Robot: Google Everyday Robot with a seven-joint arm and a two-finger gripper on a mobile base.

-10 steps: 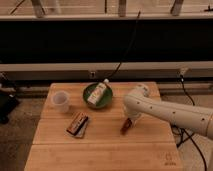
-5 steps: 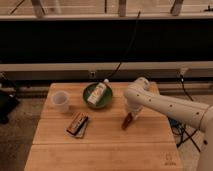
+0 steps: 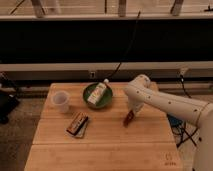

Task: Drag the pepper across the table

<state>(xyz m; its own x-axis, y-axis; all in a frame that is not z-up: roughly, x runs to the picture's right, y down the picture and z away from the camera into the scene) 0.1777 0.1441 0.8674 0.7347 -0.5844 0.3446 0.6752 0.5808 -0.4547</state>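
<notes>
Behind the bench [image 3: 110,147] a wide dark panel [image 3: 60,45] spans the wall, with a pale rail [image 3: 45,66] running beneath it. A black cable [image 3: 131,45] hangs down behind the bench. Left of the bench lies grey speckled floor [image 3: 20,140], dimly lit.

hand [image 3: 132,113] | shifted slightly left | pepper [image 3: 128,119] moved along with it

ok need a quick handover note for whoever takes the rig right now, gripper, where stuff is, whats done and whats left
Gripper: lowered over the table's right-centre, right at the pepper.
Pepper: held in the gripper, right of the brown packet and below-right of the green bowl that holds a bottle. A clear cup stands at the far left.
Done: arm brought down to the pepper.
Left: the drag across the table; plenty of bare wood remains toward the front edge.
</notes>
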